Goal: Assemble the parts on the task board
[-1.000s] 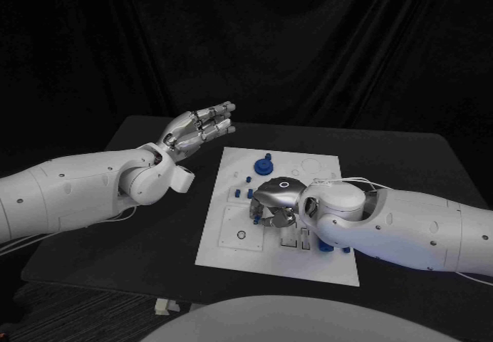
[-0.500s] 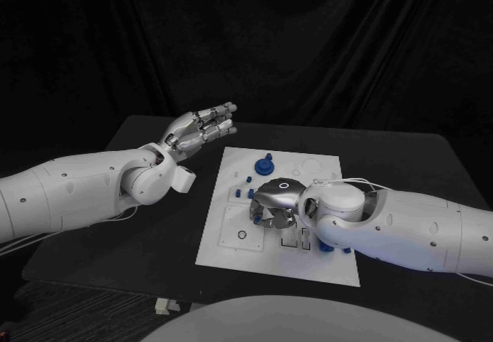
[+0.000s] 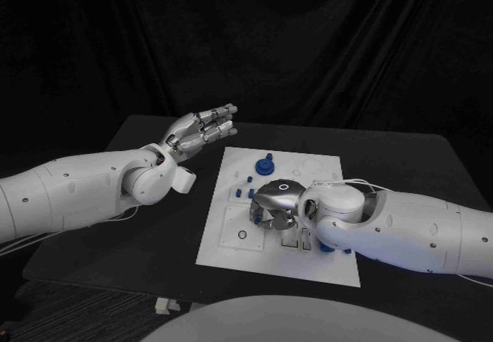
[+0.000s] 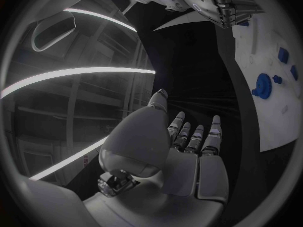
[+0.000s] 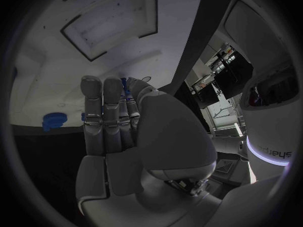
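Note:
The white task board (image 3: 231, 235) lies in the middle of the black table. A round blue part (image 3: 264, 166) stands near its far edge, with small blue parts (image 3: 244, 191) just in front of it. My right hand (image 3: 272, 206) is low over the board's middle, fingers pointing down. In the right wrist view a small blue part (image 5: 124, 84) shows between the thumb and the fingertips (image 5: 104, 88), and the round blue part (image 5: 55, 120) lies beyond. My left hand (image 3: 200, 127) is raised off the board's far left corner, fingers spread and holding nothing. The left wrist view shows the left hand (image 4: 183, 146), the board (image 4: 278, 121) and the right hand (image 4: 221, 5).
Dark rectangular slots (image 3: 296, 241) sit on the board under my right forearm, and a small ring (image 3: 242, 234) lies near its front left. More blue shows beside the right arm (image 3: 327, 248). Bare black table (image 3: 123, 249) surrounds the board.

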`<state>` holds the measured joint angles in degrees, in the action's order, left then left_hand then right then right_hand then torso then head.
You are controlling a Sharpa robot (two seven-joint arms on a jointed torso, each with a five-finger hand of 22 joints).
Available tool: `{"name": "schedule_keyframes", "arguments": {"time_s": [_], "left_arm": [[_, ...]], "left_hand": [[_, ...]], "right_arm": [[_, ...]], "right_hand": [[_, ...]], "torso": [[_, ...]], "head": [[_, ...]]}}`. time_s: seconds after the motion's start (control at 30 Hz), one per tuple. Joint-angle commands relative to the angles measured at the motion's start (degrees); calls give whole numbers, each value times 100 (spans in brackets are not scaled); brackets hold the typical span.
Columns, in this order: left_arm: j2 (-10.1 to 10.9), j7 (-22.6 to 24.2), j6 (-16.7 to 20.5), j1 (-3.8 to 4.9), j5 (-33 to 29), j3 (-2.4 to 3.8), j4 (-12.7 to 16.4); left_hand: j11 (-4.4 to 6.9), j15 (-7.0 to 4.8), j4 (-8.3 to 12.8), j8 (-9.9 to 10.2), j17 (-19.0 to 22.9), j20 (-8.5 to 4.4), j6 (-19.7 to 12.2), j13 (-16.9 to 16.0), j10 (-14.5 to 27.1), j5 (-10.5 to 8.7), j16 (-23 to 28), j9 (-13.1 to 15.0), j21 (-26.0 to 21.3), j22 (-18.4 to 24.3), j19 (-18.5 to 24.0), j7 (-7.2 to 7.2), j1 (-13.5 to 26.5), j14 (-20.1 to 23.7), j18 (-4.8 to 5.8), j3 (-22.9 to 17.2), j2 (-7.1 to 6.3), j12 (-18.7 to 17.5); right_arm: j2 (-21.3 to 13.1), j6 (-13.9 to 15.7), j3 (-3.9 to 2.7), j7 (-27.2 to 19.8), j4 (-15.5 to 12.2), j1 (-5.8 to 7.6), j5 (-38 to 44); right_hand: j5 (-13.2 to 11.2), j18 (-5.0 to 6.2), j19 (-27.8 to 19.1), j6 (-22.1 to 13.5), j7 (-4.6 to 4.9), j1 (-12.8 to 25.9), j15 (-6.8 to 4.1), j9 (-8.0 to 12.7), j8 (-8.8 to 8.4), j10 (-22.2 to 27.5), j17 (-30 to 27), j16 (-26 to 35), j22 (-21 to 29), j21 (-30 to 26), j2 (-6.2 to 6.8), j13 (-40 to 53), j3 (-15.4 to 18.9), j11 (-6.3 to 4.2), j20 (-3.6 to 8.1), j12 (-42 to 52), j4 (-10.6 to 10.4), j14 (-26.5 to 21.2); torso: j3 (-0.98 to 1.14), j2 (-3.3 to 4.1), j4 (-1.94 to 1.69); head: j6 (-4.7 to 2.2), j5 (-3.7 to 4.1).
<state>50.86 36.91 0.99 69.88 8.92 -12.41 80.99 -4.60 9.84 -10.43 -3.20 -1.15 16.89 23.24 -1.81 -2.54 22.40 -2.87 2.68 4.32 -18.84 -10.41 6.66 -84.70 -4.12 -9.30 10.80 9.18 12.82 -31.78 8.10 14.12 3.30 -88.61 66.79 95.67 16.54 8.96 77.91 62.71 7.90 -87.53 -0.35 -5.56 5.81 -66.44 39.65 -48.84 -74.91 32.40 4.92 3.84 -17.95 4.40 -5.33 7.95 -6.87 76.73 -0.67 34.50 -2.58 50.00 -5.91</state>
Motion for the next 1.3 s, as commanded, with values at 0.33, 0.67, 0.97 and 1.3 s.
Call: {"name": "schedule_keyframes", "arguments": {"time_s": [0.33, 0.67, 0.97, 1.3], "left_arm": [[-11, -5, -97, -14, -43, 6, -8], [-10, -33, -115, -20, -42, 6, -13], [-7, -42, -124, -27, -42, 6, -28], [31, -57, -136, -36, -42, 6, -27]], "left_hand": [[-44, 30, 26, -33, -7, 1, 21, -4, 11, 6, -35, 6, 40, 6, -35, 8, 4, 7, 123, -12, 53, -1], [-58, 51, 33, -36, -8, 2, 30, -3, 15, 7, -41, 7, 43, 8, -48, 21, -7, 3, 136, -20, 64, -8], [-58, 51, 33, -36, -8, 2, 30, -3, 15, 7, -41, 7, 43, 8, -48, 21, -7, 3, 136, -20, 64, -8], [-67, 62, 42, -41, -8, 2, 49, -3, 18, 8, -46, 9, 45, 10, -58, 31, -18, 2, 148, -26, 69, -7]], "right_arm": [[27, -154, 2, 133, 10, -16, 51], [29, -316, 2, 280, 32, -17, 51], [-44, 105, 2, 191, 3, -19, 51], [-703, 1422, -16, -48, -578, 285, 51]], "right_hand": [[-16, -87, -30, -26, 16, 52, 21, 15, -34, 13, -36, 57, -433, -69, 52, -10, -52, 34, -4, -101, -3, -9], [-355, 5, -320, -1115, -267, 240, 40, 192, -226, 758, -370, 409, -310, -684, 193, -4, -59, 166, -31, -415, -60, -314], [-699, 76, -617, -2479, -626, 387, 39, 220, -253, 2018, -338, 401, -193, -1364, 117, 38, 375, 171, -62, -300, 3, -572], [-582, 55, -504, -2338, -669, 263, 22, 191, -201, 2189, -313, 315, -248, -1137, 40, 91, 524, 160, -48, 30, 51, -533]], "torso": [[1, 1, 0], [4, 6, 3], [3, 2, 13], [12, 3, 10]], "head": [[0, -16], [0, -10], [0, -15], [0, 33]]}}
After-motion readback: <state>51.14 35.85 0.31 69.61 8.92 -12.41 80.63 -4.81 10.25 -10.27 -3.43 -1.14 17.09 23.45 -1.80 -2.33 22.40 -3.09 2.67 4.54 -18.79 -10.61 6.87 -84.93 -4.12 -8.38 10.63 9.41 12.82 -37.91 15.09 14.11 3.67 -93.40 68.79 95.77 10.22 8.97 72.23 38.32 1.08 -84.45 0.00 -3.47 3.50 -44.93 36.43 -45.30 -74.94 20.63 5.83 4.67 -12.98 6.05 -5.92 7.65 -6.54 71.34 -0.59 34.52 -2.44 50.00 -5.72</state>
